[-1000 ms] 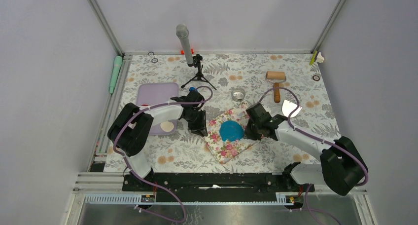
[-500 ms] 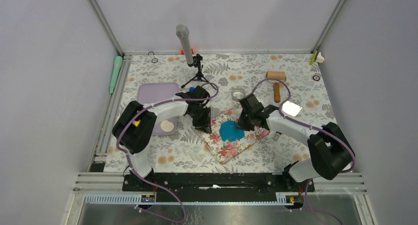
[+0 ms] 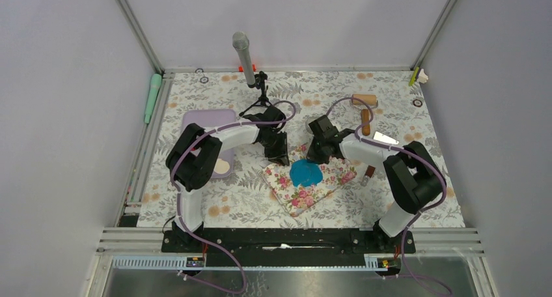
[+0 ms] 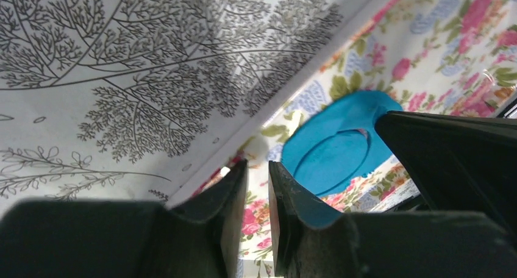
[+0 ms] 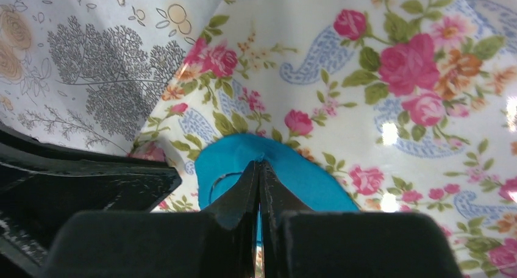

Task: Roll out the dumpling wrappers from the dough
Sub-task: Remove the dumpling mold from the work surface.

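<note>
The blue dough (image 3: 304,173) lies as a flat sheet on the floral pink mat (image 3: 306,191). A round cut line marks out a dumpling wrapper (image 4: 332,159) inside the sheet. My right gripper (image 5: 260,163) is shut, and its tips pinch a small pucker at the far edge of the dough (image 5: 317,174). In the top view my right gripper (image 3: 317,155) sits at the sheet's far side. My left gripper (image 4: 257,163) stands over the mat's left edge beside the dough (image 4: 347,107). Its jaws are a narrow gap apart with nothing between them. Seen from above, my left gripper (image 3: 281,156) is at the mat's far-left corner.
A wooden roller (image 3: 364,107) lies at the back right, with a shiny metal scraper (image 3: 385,139) near it. A lilac tray (image 3: 207,123) with a pale disc (image 3: 222,167) stands to the left. A microphone stand (image 3: 260,95) is behind the mat.
Both grippers have moved toward the far side of the mat. The right gripper swung left onto the dough's far edge and now hides the metal ring. The left one shifted right.
</note>
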Controlling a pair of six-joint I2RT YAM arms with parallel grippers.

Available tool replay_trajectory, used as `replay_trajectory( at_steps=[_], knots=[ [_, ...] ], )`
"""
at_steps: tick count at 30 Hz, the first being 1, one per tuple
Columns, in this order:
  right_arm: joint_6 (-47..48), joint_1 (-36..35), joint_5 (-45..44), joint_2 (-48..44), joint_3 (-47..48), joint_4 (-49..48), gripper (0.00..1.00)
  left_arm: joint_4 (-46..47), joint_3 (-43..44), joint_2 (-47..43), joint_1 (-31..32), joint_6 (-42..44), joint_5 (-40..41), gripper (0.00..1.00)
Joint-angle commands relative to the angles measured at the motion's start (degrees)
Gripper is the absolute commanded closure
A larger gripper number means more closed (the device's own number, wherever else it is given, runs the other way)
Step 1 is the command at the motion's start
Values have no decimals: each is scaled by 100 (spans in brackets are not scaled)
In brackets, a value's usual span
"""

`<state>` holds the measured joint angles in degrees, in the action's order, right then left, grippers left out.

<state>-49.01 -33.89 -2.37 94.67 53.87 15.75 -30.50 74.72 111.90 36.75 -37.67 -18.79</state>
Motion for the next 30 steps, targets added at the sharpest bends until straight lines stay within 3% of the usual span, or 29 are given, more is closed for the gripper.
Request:
replay_trajectory(
  at_steps=[1, 14, 30],
  knots=[
    [58, 32, 65, 211, 383, -170, 98, 174, 88, 140, -84, -167, 152, 75],
    [-91, 37, 478, 613, 394, -426, 98, 139, -98, 258, -186, -164, 225, 75],
    [-62, 36, -297, 515, -135, 369, 100, 159, -585, 261, -331, -212, 385, 75]
  ],
)
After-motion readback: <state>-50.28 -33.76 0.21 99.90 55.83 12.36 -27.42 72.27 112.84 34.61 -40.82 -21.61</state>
